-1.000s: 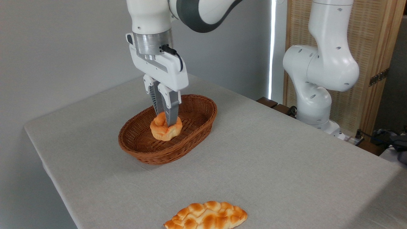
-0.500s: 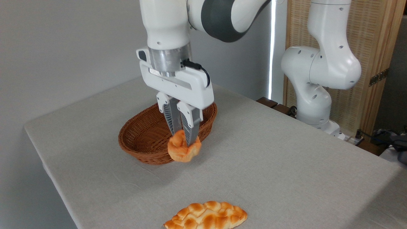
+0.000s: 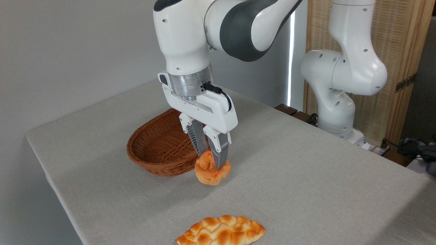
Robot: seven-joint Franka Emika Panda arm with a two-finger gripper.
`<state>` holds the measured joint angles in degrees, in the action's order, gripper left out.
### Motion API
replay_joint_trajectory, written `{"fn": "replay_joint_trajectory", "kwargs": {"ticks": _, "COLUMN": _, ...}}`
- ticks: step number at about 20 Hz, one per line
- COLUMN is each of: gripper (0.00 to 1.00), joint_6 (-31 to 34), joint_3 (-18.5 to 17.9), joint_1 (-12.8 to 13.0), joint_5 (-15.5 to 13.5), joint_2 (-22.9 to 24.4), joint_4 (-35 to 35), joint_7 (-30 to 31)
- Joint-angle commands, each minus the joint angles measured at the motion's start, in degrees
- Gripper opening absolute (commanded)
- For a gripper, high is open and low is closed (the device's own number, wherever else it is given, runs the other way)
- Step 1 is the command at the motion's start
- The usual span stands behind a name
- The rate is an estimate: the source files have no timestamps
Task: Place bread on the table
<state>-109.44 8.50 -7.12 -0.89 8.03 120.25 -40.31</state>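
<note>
The bread (image 3: 212, 171), a small round golden-orange bun with a knotted top, is pinched between the grey fingers of my gripper (image 3: 211, 162), which has begun to open. The bun hangs low over the light grey table (image 3: 306, 177), just right of and in front of the wicker basket; I cannot tell whether its base touches the cloth. The gripper points straight down from the white arm above.
A brown oval wicker basket (image 3: 160, 146) sits behind and left of the bun, its right end hidden by the gripper. A long flat braided loaf (image 3: 221, 231) lies at the table's front edge. The arm's white base (image 3: 340, 85) stands at the back right.
The gripper carried the bun out of the basket, over its near rim, to the right and towards the camera, and lowered it close to the table.
</note>
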Motion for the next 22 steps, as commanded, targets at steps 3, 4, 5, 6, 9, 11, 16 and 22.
{"fn": "replay_joint_trajectory", "kwargs": {"ticks": 3, "gripper": 1.00, "joint_6": 0.99, "joint_3": 0.02, "joint_1": -0.08, "joint_5": 0.89, "joint_2": 0.50, "joint_4": -0.02, "joint_7": -0.83}}
{"fn": "replay_joint_trajectory", "kwargs": {"ticks": 4, "gripper": 1.00, "joint_6": 0.90, "joint_3": 0.02, "joint_1": 0.00, "joint_5": 0.89, "joint_2": 0.50, "joint_4": -0.02, "joint_7": -0.83}}
{"fn": "replay_joint_trajectory", "kwargs": {"ticks": 5, "gripper": 1.00, "joint_6": 0.90, "joint_3": 0.02, "joint_1": 0.01, "joint_5": 0.89, "joint_2": 0.50, "joint_4": -0.02, "joint_7": -0.83}}
{"fn": "replay_joint_trajectory", "kwargs": {"ticks": 6, "gripper": 1.00, "joint_6": 0.99, "joint_3": 0.02, "joint_1": 0.01, "joint_5": 0.89, "joint_2": 0.50, "joint_4": -0.10, "joint_7": -0.83}}
{"fn": "replay_joint_trajectory", "kwargs": {"ticks": 9, "gripper": 1.00, "joint_6": 0.11, "joint_3": -0.06, "joint_1": 0.01, "joint_5": 0.80, "joint_2": 0.67, "joint_4": -0.63, "joint_7": -0.74}}
{"fn": "replay_joint_trajectory", "kwargs": {"ticks": 11, "gripper": 1.00, "joint_6": -0.77, "joint_3": 0.02, "joint_1": 0.01, "joint_5": 0.54, "joint_2": 0.76, "joint_4": -1.50, "joint_7": -0.65}}
{"fn": "replay_joint_trajectory", "kwargs": {"ticks": 16, "gripper": 1.00, "joint_6": -1.47, "joint_3": 0.55, "joint_1": 0.01, "joint_5": -1.21, "joint_2": 0.67, "joint_4": -4.06, "joint_7": -0.30}}
{"fn": "replay_joint_trajectory", "kwargs": {"ticks": 22, "gripper": 1.00, "joint_6": -3.85, "joint_3": 0.55, "joint_1": 0.09, "joint_5": -3.33, "joint_2": 0.32, "joint_4": -3.97, "joint_7": -0.21}}
